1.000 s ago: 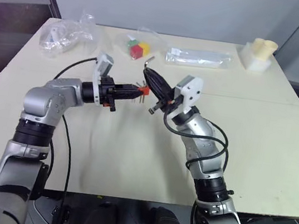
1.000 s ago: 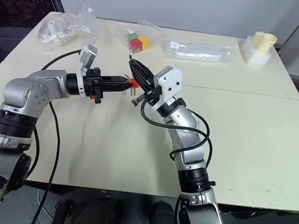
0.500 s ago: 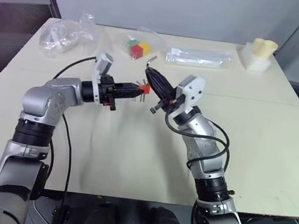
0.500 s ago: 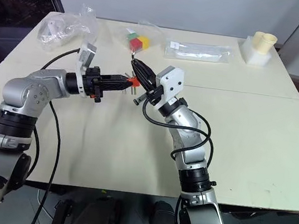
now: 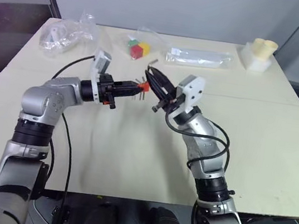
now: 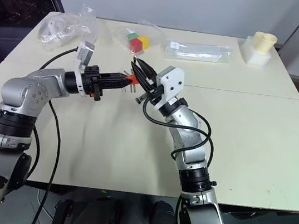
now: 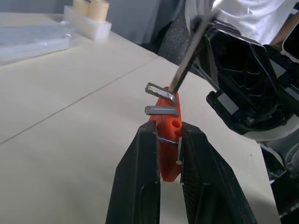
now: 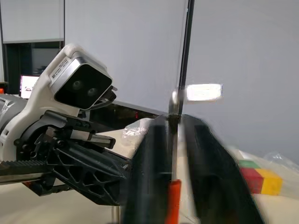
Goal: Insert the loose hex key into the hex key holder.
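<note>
My left gripper (image 5: 136, 87) reaches in level from the left, shut on the orange-red hex key holder (image 7: 168, 135), which it holds above the table. Short grey keys stick out of the holder's side. The loose hex key (image 7: 187, 60) is a thin grey rod; its lower end meets the holder's top edge and its long arm slants up between my right gripper's fingers. My right gripper (image 5: 153, 79) comes in from the right, just beside the holder. Its fingers stand slightly apart around the key (image 8: 183, 51).
At the table's far edge lie red, green and yellow cubes (image 5: 137, 49) in a clear bag. There are crumpled clear bags (image 5: 65, 34) at the far left, a long clear packet (image 5: 198, 57), and a cream foam block (image 5: 258, 54) at the far right. The cream table (image 5: 132, 154) lies below both hands.
The right gripper's fingers have parted a little around the key. Both hands have stayed where they were, and the left gripper keeps its grip on the holder.
</note>
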Motion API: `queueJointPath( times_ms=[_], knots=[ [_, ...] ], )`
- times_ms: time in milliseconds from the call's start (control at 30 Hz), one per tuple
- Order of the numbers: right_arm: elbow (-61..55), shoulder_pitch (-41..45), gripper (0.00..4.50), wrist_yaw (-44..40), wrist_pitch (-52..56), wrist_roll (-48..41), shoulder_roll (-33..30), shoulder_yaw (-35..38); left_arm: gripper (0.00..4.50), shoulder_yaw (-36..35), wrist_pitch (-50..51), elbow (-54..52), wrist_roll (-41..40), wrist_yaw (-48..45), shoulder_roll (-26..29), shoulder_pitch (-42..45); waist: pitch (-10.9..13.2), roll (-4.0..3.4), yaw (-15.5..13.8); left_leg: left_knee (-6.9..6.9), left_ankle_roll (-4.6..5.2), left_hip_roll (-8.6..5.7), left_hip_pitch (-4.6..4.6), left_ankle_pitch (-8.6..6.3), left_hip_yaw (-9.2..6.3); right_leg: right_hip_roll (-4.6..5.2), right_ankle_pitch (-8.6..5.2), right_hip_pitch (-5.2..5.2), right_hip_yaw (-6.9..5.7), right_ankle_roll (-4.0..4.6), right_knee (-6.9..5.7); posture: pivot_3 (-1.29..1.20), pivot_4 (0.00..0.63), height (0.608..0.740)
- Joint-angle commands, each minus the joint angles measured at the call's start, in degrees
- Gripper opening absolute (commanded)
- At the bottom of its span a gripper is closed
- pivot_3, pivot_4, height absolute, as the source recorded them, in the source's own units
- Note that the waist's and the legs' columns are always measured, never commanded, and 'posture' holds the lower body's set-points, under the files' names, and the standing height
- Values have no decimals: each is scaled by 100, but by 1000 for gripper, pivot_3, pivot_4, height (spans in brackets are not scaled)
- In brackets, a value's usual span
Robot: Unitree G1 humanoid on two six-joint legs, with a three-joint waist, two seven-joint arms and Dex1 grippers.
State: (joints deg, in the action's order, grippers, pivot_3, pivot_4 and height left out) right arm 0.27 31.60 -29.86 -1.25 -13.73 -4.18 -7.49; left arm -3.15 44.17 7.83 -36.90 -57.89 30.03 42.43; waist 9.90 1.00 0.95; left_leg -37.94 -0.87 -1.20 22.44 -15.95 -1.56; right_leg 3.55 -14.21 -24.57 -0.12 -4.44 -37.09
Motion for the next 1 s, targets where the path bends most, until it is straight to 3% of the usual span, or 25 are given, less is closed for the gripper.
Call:
queueJointPath(
  times_ms=[33,467,1000],
  knots=[
    [-171,96,2544,-15,85,-54,-38,62,96,-150,-41,-144,-95,-20,20,153,0,0,1,0,0,0,0,0,0,0,0,0,0,0,0,0,150,740],
    [-1017,-497,2544,6,543,-237,-537,364,96,-130,128,-268,-152,28,23,104,0,0,-15,0,0,-1,0,0,0,1,0,0,0,0,1,0,150,740],
    [-1399,-954,2544,232,764,-106,-544,271,96,-272,1968,-975,-760,1126,-55,-906,0,0,-9,1,0,1,-2,0,-1,0,0,0,2,0,0,0,150,740]
  ],
)
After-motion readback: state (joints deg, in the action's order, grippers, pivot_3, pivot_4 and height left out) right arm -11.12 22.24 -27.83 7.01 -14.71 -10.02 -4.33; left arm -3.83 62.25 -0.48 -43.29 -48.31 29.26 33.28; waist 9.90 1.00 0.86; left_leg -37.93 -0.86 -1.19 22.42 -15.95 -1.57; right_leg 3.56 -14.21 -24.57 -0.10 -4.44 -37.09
